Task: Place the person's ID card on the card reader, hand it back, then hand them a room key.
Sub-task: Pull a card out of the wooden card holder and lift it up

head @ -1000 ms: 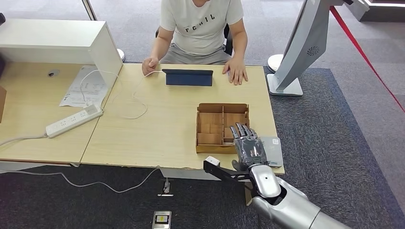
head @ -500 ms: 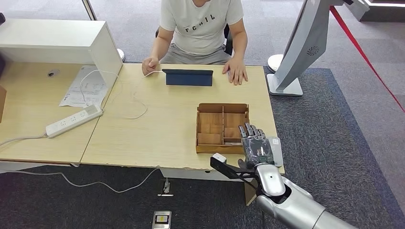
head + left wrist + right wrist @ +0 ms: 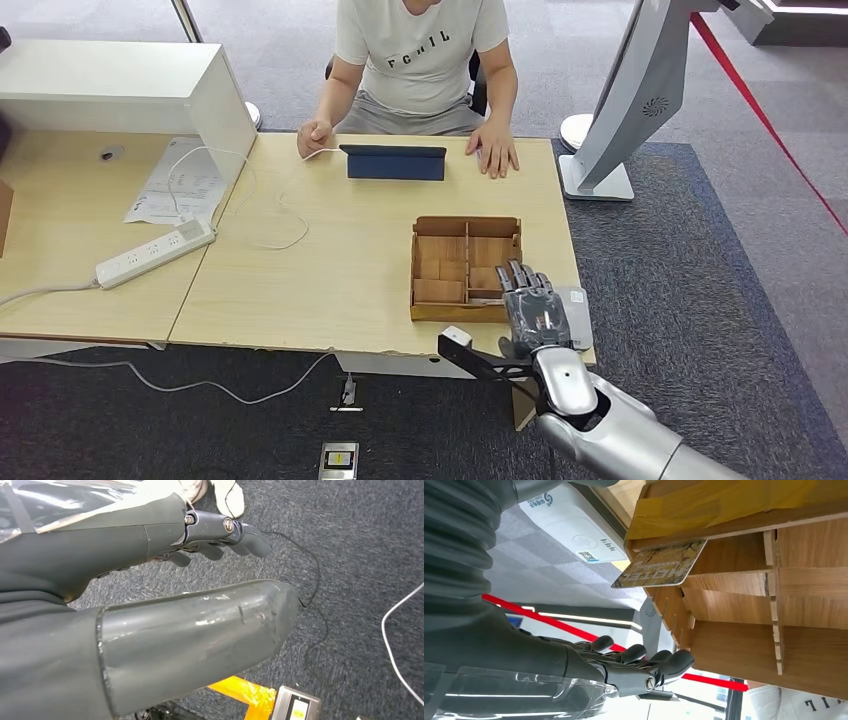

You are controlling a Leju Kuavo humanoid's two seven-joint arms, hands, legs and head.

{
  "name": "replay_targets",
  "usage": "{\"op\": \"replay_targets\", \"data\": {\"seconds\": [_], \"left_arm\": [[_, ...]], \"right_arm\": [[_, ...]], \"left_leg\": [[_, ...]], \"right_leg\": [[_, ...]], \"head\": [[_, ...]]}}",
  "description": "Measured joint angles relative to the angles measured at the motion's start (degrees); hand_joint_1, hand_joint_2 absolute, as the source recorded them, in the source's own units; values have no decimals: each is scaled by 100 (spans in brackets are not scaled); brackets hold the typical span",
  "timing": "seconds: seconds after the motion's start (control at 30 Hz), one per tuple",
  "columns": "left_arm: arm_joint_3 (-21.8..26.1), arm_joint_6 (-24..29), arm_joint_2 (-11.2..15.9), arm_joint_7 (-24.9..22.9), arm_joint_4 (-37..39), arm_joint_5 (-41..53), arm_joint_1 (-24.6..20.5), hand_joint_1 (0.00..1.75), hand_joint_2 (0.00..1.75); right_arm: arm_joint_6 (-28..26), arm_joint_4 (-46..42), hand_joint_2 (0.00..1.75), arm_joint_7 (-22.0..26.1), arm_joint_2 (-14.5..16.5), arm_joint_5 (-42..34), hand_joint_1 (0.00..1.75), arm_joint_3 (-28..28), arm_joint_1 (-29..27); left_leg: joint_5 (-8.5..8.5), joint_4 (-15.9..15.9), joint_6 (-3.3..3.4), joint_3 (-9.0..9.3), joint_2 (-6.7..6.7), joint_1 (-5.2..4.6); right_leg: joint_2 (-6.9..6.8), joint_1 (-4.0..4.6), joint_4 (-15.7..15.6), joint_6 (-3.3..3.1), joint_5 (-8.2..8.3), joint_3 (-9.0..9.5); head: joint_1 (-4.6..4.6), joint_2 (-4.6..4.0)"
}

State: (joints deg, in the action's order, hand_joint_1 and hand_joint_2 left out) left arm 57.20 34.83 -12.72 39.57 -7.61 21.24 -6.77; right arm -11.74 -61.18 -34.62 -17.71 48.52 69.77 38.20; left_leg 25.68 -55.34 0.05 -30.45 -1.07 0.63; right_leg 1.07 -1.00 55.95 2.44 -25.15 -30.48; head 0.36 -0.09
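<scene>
Room key card (image 3: 659, 566) juts from a slot of the wooden box (image 3: 466, 268), its long axis pointing out over the box's right wall toward my right robot hand (image 3: 532, 310). That hand hovers with fingers spread, grasping nothing, between the box and the card reader (image 3: 577, 305) on the surface. My left robot hand (image 3: 220, 535) hangs released over the floor, so the right is nearer.
</scene>
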Motion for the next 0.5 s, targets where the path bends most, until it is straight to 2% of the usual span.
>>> {"op": "replay_targets", "data": {"seconds": [0.1,0.13,0.2,0.5], "left_arm": [[0,41,0,-32,6,39,-1,0,0],[1,53,0,-37,10,59,-1,0,0],[2,69,0,-42,19,84,-2,0,0],[11,78,-1,-46,29,94,-4,0,0]], "right_arm": [[48,0,175,24,3,-4,148,10,0],[74,1,175,30,3,-6,168,14,0],[114,3,175,34,3,-8,175,32,0],[162,10,175,33,3,-16,175,90,-3]], "left_leg": [[0,0,0,0,0,0],[0,0,0,0,0,0],[0,0,0,0,0,0],[0,0,0,1,0,0]], "right_leg": [[0,0,0,0,0,0],[0,0,0,0,0,0],[0,0,0,0,0,0],[0,0,0,0,0,0]], "head": [[1,0],[0,0],[0,0],[0,0]]}}
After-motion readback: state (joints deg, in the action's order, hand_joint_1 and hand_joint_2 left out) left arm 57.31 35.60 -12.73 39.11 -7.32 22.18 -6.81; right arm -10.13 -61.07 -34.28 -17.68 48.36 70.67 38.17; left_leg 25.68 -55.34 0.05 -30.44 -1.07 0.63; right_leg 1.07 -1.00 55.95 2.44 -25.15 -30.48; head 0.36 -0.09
